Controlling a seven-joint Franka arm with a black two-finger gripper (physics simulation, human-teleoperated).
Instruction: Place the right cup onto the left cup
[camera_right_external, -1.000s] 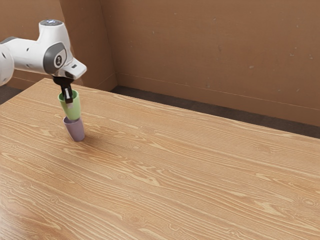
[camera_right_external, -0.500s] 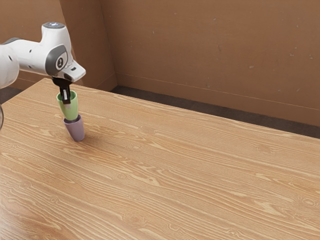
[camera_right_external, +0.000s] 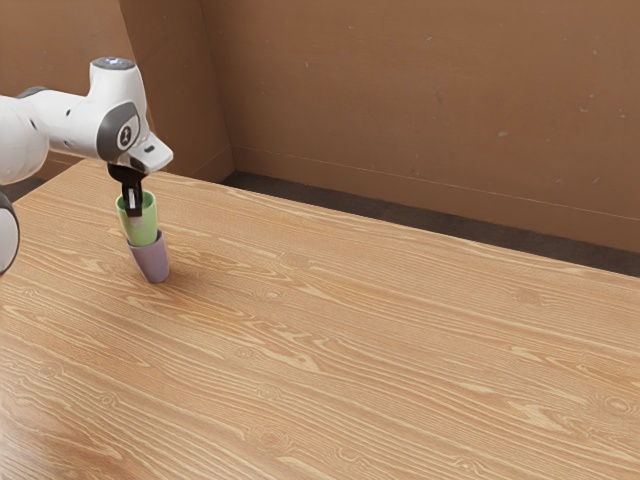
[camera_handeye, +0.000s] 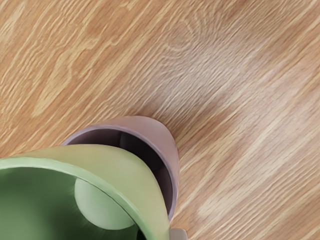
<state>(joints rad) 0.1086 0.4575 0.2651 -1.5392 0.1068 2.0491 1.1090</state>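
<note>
- The black two-finger hand (camera_right_external: 134, 212) is closed on the wall of the green cup, one finger inside and one outside, and sits lower than half a second ago.
- The pale green, smooth, tapered cup (camera_right_external: 148, 222) has come down with it; its narrow base now dips behind the lower cup's rim. That looks like the stacking step nearly done, with a little more lowering and the release to come.
- The dusty purple cup (camera_right_external: 152, 262), matt and tapered too, stands upright where it was, taking the load from above. A dark crescent of its mouth (camera_handeye: 145, 150) shows beside the green wall, so the fit may be off-centre and could bind.
- The tabletop (camera_right_external: 350, 350) is honey-coloured wood with wavy, pale grain and a soft sheen.
- Beyond lie a dark floor strip (camera_right_external: 400, 218) and a flat, scuffed brown wall (camera_right_external: 420, 110).
</note>
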